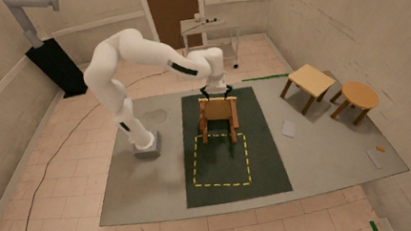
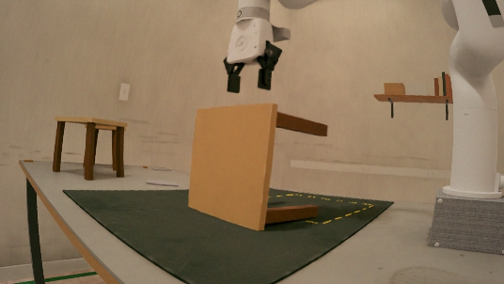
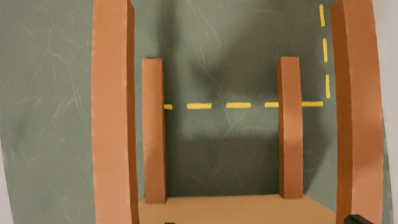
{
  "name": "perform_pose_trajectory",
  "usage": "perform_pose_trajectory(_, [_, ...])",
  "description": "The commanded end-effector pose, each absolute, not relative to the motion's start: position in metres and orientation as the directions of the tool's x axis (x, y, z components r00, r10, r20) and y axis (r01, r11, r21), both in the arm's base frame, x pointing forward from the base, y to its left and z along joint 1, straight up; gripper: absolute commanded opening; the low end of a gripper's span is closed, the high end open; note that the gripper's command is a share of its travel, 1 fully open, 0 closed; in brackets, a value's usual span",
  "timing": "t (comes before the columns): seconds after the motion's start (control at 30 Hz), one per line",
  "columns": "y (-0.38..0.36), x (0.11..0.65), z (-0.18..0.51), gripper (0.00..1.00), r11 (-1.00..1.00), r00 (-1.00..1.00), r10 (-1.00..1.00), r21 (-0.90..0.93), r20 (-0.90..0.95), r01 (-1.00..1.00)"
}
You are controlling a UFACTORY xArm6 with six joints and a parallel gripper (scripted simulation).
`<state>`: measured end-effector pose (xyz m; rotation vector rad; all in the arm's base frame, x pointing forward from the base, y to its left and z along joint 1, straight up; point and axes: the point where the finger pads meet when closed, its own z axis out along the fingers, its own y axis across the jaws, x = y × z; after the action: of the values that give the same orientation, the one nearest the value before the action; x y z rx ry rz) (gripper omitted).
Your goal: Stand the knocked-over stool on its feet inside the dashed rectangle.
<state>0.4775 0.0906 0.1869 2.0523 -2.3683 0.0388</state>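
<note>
Gripper (image 2: 248, 85) spread and empty above the stool (image 2: 232, 165): drop straight down, straddle the seat's top edge squarely, pinch, then tip legs-down into the rectangle (image 1: 220, 162).

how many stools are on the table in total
3. The knocked-over stool lies on the dark mat under the open jaws; a square stool and a round stool stand upright at the right.
</note>
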Motion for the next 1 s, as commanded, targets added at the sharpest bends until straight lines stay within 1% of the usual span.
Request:
perform_pose_trajectory(0.0, [0.094, 0.479, 0.188, 1.00, 0.129, -0.129, -0.992, -0.006, -0.006, -0.992])
perform_pose_trajectory(0.17, [0.094, 0.479, 0.188, 1.00, 0.129, -0.129, -0.992, -0.006, -0.006, -0.992])
perform_pose_trajectory(0.2, [0.094, 0.479, 0.188, 0.45, 0.129, -0.129, -0.992, -0.006, -0.006, -0.992])
perform_pose_trajectory(0.37, [0.095, 0.479, 0.188, 0.45, 0.184, -0.184, -0.983, -0.006, -0.008, -0.983])
perform_pose_trajectory(0.47, [0.097, 0.480, 0.188, 0.45, 0.288, -0.288, -0.958, -0.004, -0.010, -0.958])
perform_pose_trajectory(0.6, [0.101, 0.481, 0.188, 0.45, 0.503, -0.503, -0.864, 0.000, -0.016, -0.864])
perform_pose_trajectory(0.63, [0.103, 0.481, 0.188, 0.45, 0.537, -0.537, -0.843, 0.002, -0.017, -0.844])
perform_pose_trajectory(0.7, [0.103, 0.481, 0.188, 0.45, 0.537, -0.537, -0.843, 0.002, -0.017, -0.844])
perform_pose_trajectory(0.73, [0.104, 0.481, 0.188, 0.45, 0.624, -0.624, -0.781, 0.005, -0.018, -0.781])
perform_pose_trajectory(0.77, [0.105, 0.481, 0.188, 0.45, 0.666, -0.666, -0.746, 0.007, -0.020, -0.746])
perform_pose_trajectory(0.97, [0.114, 0.483, 0.188, 0.45, 0.829, -0.829, -0.559, 0.026, -0.027, -0.559])
